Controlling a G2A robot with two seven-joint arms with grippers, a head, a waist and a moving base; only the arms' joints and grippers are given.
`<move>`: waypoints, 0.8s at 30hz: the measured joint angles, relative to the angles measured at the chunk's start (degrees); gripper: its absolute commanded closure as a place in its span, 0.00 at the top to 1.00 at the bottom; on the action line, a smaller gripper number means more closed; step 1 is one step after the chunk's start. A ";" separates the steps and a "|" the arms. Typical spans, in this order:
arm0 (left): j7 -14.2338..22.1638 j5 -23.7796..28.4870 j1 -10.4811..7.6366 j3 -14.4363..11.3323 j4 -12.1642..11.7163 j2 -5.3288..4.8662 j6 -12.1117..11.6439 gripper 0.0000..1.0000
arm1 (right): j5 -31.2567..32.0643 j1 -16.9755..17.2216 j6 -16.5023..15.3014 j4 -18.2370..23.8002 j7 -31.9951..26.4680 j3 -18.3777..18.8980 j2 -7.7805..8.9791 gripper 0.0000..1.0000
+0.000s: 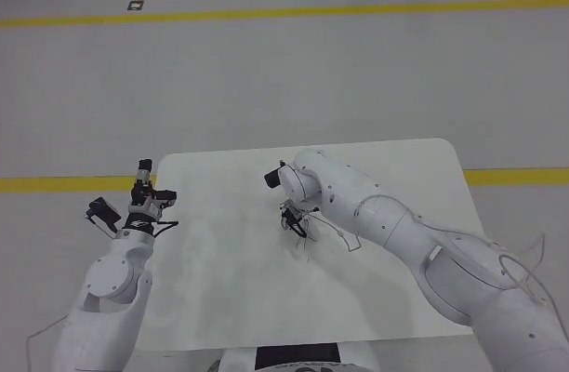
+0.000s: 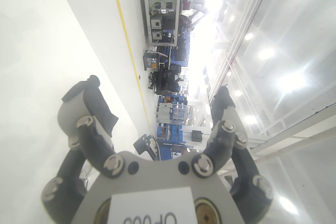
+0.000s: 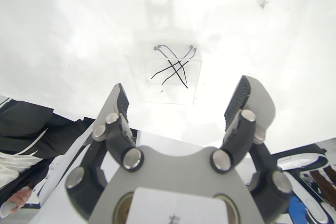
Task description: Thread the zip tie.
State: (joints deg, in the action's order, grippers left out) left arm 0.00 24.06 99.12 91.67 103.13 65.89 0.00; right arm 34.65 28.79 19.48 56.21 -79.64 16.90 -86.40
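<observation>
From above, the left end effector (image 1: 152, 195) hangs at the left edge of the desk (image 1: 229, 298), and the right end effector (image 1: 294, 221) is over the desk's middle.

The left wrist camera shows the left end effector (image 2: 157, 86) released, its fingers spread and holding nothing.

The right wrist camera shows the right end effector (image 3: 182, 86) also released, above a clear box (image 3: 162, 97) where black zip ties (image 3: 173, 71) lie crossed.

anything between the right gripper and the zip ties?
Nothing visible does. The open right gripper hangs over the zip ties, which lie crossed in a clear tray on the table; I can't tell whether the tray has a lid.
</observation>
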 measured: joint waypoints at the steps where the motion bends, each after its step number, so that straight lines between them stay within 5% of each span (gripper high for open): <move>1: 0.00 0.00 0.00 0.00 0.00 0.00 0.00 1.00 | 0.01 0.00 0.00 0.00 0.00 0.01 0.00 1.00; 14: 0.00 0.00 0.00 0.00 0.00 0.00 0.00 1.00 | 1.29 1.21 0.00 0.13 1.79 0.49 0.13 1.00; 24: 0.00 0.00 0.00 0.00 0.00 0.00 0.00 1.00 | 8.91 6.48 0.00 7.12 0.00 6.00 1.52 1.00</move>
State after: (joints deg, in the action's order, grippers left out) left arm 0.00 24.06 99.12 91.67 103.13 65.89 0.00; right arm 43.56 35.26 19.48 63.32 -79.64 22.91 -84.88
